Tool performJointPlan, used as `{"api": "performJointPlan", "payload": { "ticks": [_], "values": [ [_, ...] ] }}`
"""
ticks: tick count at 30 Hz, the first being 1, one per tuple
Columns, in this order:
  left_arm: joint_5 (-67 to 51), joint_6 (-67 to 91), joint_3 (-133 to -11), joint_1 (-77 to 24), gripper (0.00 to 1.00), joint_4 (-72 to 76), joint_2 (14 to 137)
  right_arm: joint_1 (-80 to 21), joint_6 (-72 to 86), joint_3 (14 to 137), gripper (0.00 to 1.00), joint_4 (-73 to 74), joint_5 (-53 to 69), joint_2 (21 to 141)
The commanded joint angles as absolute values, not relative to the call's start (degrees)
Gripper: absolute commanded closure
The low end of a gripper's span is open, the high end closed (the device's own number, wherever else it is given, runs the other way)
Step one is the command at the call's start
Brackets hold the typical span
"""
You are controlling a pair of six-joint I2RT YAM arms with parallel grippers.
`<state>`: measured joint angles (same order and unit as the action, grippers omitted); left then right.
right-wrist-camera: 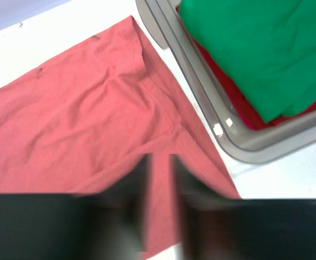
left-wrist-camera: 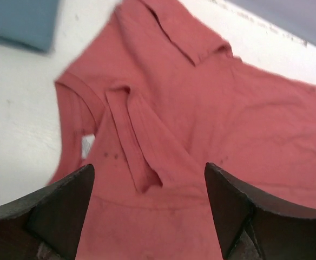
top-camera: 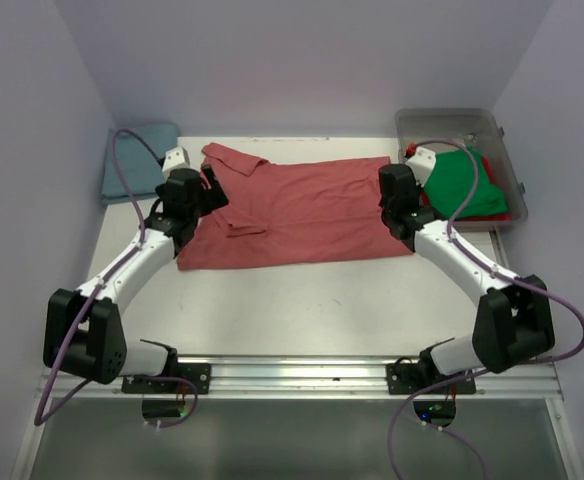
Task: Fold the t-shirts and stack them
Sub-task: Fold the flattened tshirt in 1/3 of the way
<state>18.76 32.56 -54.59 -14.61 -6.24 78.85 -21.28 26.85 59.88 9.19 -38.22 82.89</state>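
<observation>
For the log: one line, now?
salmon shirt: spread flat; left gripper: open over collar end; right gripper: hem end, state unclear; bin: green shirt on top; blue shirt: far left

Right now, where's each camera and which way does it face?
Top external: above, behind the bases, looking down on the table; left arm, right arm show.
Left wrist: down at salmon-red shirt, collar end; open jaws below.
Right wrist: down at its hem corner and the bin; blurred jaws below.
Shared: all see that shirt.
</observation>
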Motion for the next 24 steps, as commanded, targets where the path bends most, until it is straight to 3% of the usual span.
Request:
{"api": "performJointPlan", "payload": {
  "ticks": [1,2,3,4,6,24],
  "values": [
    [7.0,35.2,-46.5,-14.9,0.16,-3.5,77.3,-21.0,28.8,53.9,1.0,10.5,-34.6,81.0],
    [5.7,35.2,-45.1,-14.9,0.41,-2.4,77.3,-21.0,29.4,52.8,1.0,10.5,-34.3,80.2],
    [4.8,35.6,-43.8,-14.9,0.56,1.4,77.9,-21.0,30.1,52.0,1.0,10.4,-34.1,80.1],
    [3.4,36.0,-42.0,-14.9,0.84,2.6,78.5,-21.0,30.7,51.1,1.0,10.9,-33.7,80.2],
    [2.6,36.6,-41.9,-14.9,1.0,3.3,81.1,-21.0,31.6,50.7,1.0,11.3,-32.2,81.8],
    [9.3,37.3,-41.7,-14.9,1.0,-4.6,83.6,-21.0,30.8,54.0,1.0,12.3,-19.7,97.5]
  ]
}}
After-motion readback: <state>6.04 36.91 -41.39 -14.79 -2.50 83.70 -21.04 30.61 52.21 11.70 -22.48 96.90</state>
